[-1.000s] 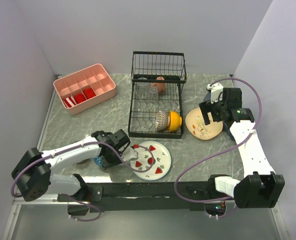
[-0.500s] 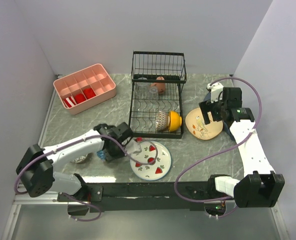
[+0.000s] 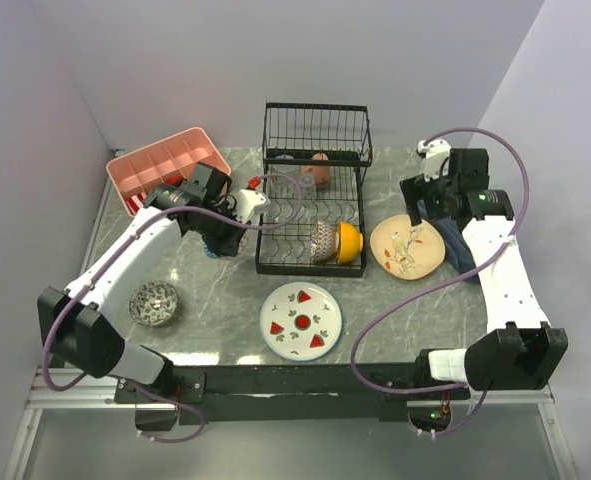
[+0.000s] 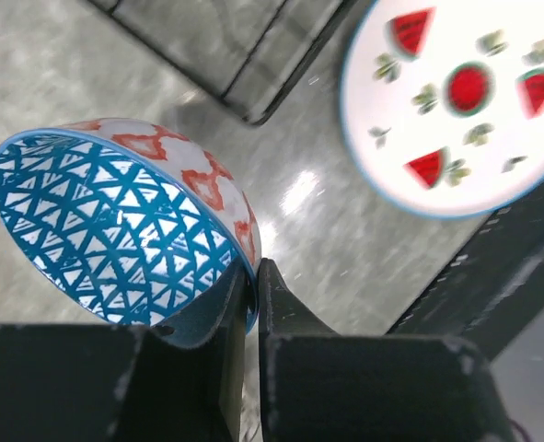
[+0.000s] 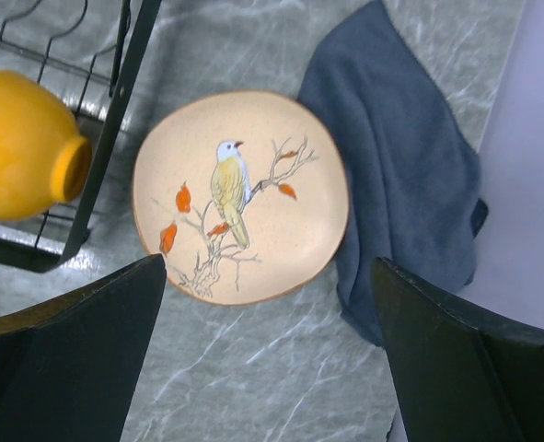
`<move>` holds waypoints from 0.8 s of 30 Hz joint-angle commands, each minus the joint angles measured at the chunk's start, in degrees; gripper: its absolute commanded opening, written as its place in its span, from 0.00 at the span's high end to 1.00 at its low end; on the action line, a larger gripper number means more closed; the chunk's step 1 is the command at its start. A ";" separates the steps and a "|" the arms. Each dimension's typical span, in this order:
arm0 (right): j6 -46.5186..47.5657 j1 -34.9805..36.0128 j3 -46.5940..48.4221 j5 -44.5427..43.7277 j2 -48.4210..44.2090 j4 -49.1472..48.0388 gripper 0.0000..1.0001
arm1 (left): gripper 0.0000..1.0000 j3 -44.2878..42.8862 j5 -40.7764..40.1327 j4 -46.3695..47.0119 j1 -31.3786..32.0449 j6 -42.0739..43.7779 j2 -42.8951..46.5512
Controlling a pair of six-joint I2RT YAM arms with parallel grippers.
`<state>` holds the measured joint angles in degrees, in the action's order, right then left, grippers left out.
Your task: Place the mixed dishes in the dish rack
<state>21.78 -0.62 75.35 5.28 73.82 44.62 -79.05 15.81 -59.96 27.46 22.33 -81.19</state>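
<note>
My left gripper is shut on the rim of the blue patterned small bowl, which hangs tilted above the table. In the top view that gripper is just left of the black dish rack. The rack holds an orange bowl, a patterned small bowl, a terracotta cup and a clear glass. The watermelon-slice plate and a grey bowl lie near the front. My right gripper stands open above the bird plate.
A pink compartmented tray with red items sits at the back left, close behind my left arm. A dark blue cloth lies against the bird plate's right edge, by the right wall. The rack's corner shows above and right of the held bowl in the left wrist view.
My left arm has lifted the blue bowl from the front of the table and carried it back to the rack's left side, uncovering the grey bowl. The right arm shifted only slightly.
</note>
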 commanded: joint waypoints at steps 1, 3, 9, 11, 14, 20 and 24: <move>0.28 0.01 4.54 -1.41 1.15 0.99 0.00 | 0.99 -0.67 16.42 5.47 -3.02 0.87 -0.98; 0.63 0.01 5.24 -1.76 1.50 1.43 0.00 | 0.99 -1.37 24.73 6.44 -4.69 1.58 -2.83; 2.39 0.10 6.65 -4.66 2.82 4.24 0.00 | 0.99 0.73 42.87 15.38 -13.48 -3.42 -6.26; 2.65 0.01 7.17 -6.32 3.34 5.82 0.00 | 0.99 3.54 48.68 19.25 -14.98 -7.71 -7.49; 2.21 0.09 7.18 -7.74 3.78 7.06 0.00 | 0.99 6.97 55.63 29.79 -15.42 -13.60 -9.33; 1.86 0.01 7.09 -10.81 5.10 8.55 0.00 | 0.99 6.54 65.55 39.82 -15.42 -20.54 -16.97; 2.21 0.09 7.00 -12.66 5.63 7.94 0.00 | 0.99 4.44 68.21 45.46 -14.72 -24.79 -20.93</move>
<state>23.55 -0.62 79.90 -4.10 79.13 52.38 -71.00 74.02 -24.12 12.08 3.16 -100.01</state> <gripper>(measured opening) 0.999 0.104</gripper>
